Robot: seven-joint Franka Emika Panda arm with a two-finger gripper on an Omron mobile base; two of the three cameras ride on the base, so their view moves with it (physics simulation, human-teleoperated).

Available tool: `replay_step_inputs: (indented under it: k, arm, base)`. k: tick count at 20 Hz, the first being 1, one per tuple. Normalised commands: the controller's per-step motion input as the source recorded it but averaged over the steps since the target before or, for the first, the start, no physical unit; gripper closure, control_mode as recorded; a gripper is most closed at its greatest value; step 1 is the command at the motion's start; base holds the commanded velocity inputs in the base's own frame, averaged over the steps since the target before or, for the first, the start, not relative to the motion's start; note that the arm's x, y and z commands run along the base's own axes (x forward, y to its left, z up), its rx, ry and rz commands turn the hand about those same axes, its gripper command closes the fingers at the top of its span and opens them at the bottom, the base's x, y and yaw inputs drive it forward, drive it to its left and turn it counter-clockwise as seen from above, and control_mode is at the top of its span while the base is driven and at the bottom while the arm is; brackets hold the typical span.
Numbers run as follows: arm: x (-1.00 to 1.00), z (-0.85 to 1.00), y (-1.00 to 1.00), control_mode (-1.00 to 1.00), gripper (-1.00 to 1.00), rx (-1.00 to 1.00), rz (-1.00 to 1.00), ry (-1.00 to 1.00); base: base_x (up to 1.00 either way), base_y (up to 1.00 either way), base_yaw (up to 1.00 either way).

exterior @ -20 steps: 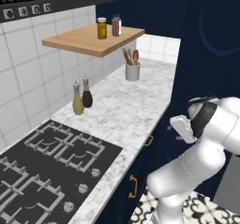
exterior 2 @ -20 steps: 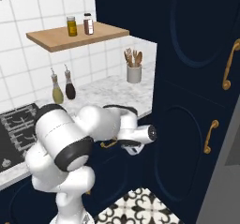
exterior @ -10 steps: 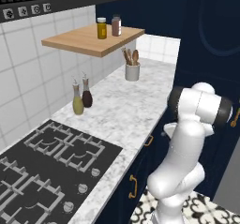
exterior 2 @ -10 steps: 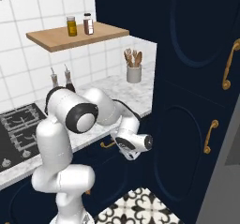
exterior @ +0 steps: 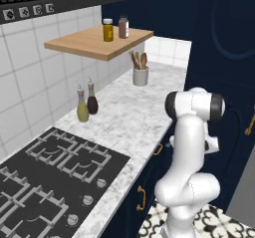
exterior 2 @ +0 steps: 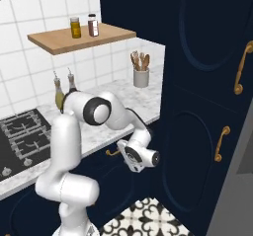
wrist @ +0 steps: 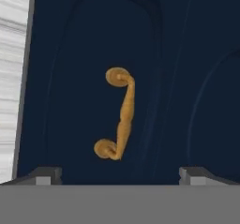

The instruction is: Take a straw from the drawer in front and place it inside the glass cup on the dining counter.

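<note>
Straw and glass cup are nowhere I can pick out from where I stand; the drawer they want looks closed, so the straw is presumably inside it, unseen.

From the left base view, the white arm [exterior: 191,147] folds down beside the marbled stove counter [exterior: 134,112], and its hand drops behind the elbow. I cannot make out the tool there. A gold pull [exterior: 158,150] shows on the navy front under the counter edge.

From the right base view, the gripper [exterior 2: 149,158] hangs low in front of the navy cabinet fronts [exterior 2: 118,176], near a gold handle [exterior 2: 113,152] just below the counter lip. Whether it touches the front is too small to tell.

In the hand view, the 2 fingertips [wrist: 43,175] stand spread wide with nothing between them, and a gold drawer handle [wrist: 119,114] sits centred ahead on a navy panel [wrist: 70,101].

Risks, as I judge them: the fingers could close beside the slim curved handle and miss it, or slide off its rounded ends when pulling. This panel may not even be the right drawer. The dining counter lies somewhere out of sight.
</note>
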Motion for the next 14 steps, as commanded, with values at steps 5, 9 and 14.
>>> replay_step_inputs:
  k: [5,9,14]
  arm:
    - [0.49,-0.34,0.28,-1.00,-1.00,0.05,0.00,0.01]
    - [0.44,-0.39,0.22,-1.00,-1.00,0.04,0.00,0.01]
    - [0.40,-0.43,0.15,-1.00,-1.00,0.05,0.00,0.01]
  base:
    - [0.00,0.00,0.00]
    - [0.00,0.00,0.00]
    - [0.00,0.00,0.00]
